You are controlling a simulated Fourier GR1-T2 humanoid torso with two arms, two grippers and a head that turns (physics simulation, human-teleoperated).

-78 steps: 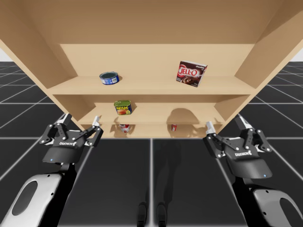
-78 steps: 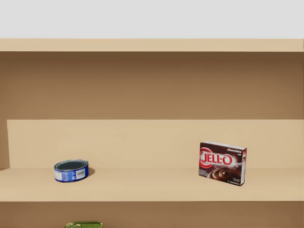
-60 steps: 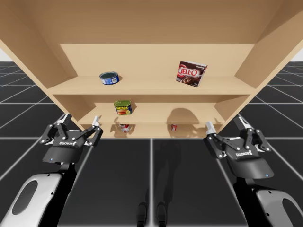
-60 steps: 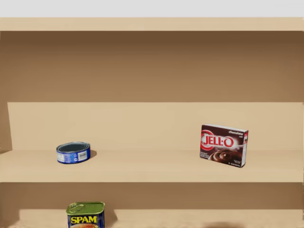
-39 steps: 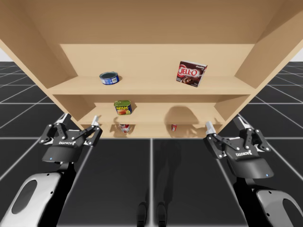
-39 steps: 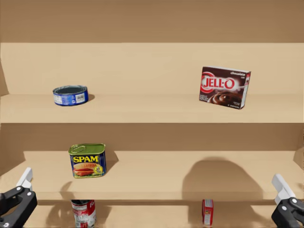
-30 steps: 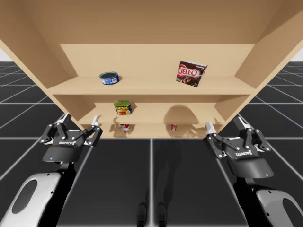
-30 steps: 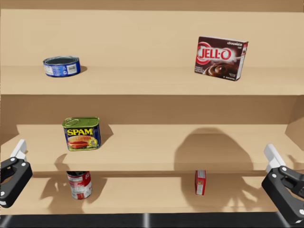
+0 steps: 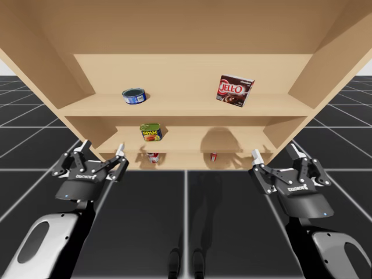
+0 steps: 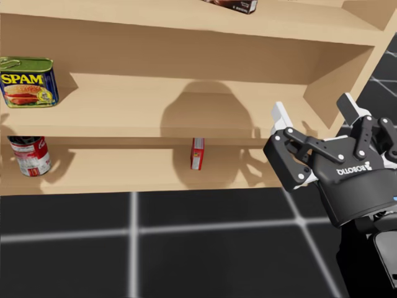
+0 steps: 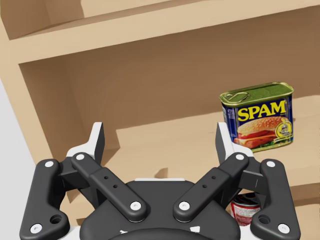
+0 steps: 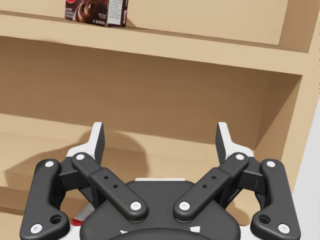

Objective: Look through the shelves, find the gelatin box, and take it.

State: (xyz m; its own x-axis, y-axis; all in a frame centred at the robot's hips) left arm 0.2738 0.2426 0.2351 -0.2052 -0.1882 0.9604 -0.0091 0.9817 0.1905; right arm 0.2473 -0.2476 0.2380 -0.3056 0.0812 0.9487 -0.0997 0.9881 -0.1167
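Observation:
A small red box stands on edge on the lowest shelf, right of the middle; in the head view the red box is left of my right gripper. A brown box stands on the top shelf, and the brown box is high ahead of my right gripper. My right gripper hangs open in front of the shelf's right end. My left gripper is open before the left end, with nothing between its fingers. My left gripper faces the middle shelf.
A flat blue can lies on the top shelf at the left. A green-topped rectangular can sits on the middle shelf. Below it stands a red-and-white can. The shelf's right side wall is close to my right gripper. Black gridded floor lies in front.
My head has turned down and to the right, from the top shelf to the lower shelves. My left gripper has shifted slightly right. No object has moved.

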